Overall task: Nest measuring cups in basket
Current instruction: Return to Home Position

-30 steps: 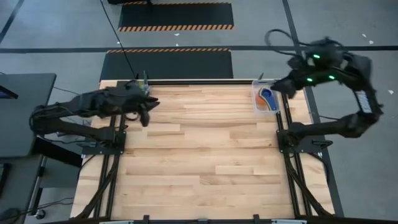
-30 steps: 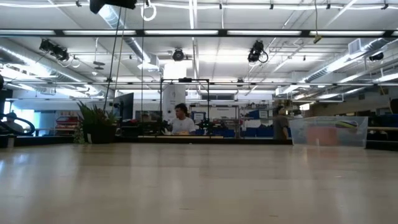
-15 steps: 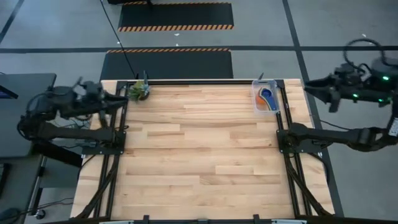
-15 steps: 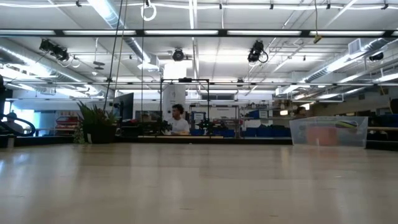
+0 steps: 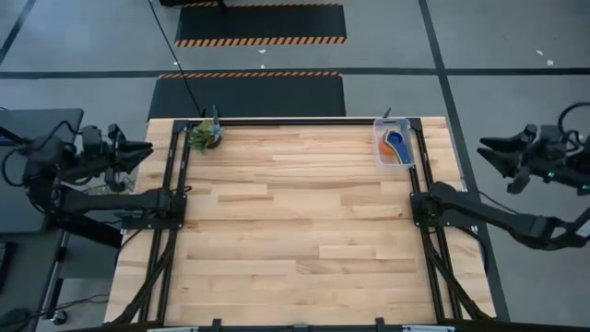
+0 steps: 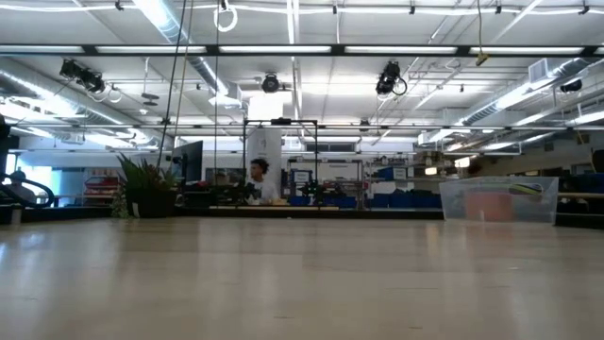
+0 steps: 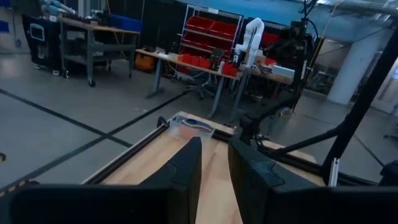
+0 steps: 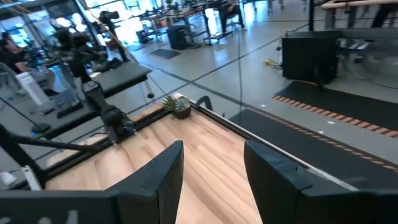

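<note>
Hanging beside table [image 5: 295,231], right jaws partly open, left jaws seemingly narrower

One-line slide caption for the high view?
Measuring cups in the basket at a table corner; left gripper and right gripper off the table's sides.

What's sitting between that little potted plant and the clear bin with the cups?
Nothing: in the high view, only bare wooden table separates the potted plant from the basket holding the measuring cups.
</note>
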`<state>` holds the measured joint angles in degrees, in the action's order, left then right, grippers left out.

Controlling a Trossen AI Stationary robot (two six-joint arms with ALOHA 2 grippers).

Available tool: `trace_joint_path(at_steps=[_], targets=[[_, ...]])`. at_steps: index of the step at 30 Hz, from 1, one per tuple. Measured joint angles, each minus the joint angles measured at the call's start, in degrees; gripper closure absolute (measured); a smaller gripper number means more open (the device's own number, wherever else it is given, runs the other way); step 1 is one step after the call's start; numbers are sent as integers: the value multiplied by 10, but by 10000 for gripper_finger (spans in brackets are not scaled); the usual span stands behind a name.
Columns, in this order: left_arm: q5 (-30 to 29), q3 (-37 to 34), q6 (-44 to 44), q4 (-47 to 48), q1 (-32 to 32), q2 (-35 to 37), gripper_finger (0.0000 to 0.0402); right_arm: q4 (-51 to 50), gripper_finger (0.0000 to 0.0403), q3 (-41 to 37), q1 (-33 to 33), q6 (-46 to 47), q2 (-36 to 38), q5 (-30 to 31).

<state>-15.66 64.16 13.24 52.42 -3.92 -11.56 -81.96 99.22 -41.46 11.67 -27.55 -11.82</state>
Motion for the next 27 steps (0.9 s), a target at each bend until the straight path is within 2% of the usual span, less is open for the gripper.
trace_joint_path(at_steps=[5, 12, 18, 22, 27], targets=[[-6, 0, -14, 17, 0, 27, 315, 6, 228, -75, -43, -10, 69, -8], [-7, 0, -19, 48, 0, 74, 315, 40, 228, -154, -83, -12, 159, -49], [-6, -1, -28, 69, -9, 112, 315, 40, 228, -185, -113, 1, 211, -72], [-4, -1, -32, 87, -24, 113, 315, 39, 228, -195, -139, -1, 245, -116], [5, -11, -32, 100, -47, 113, 315, 27, 228, -195, -174, -3, 273, -127]])
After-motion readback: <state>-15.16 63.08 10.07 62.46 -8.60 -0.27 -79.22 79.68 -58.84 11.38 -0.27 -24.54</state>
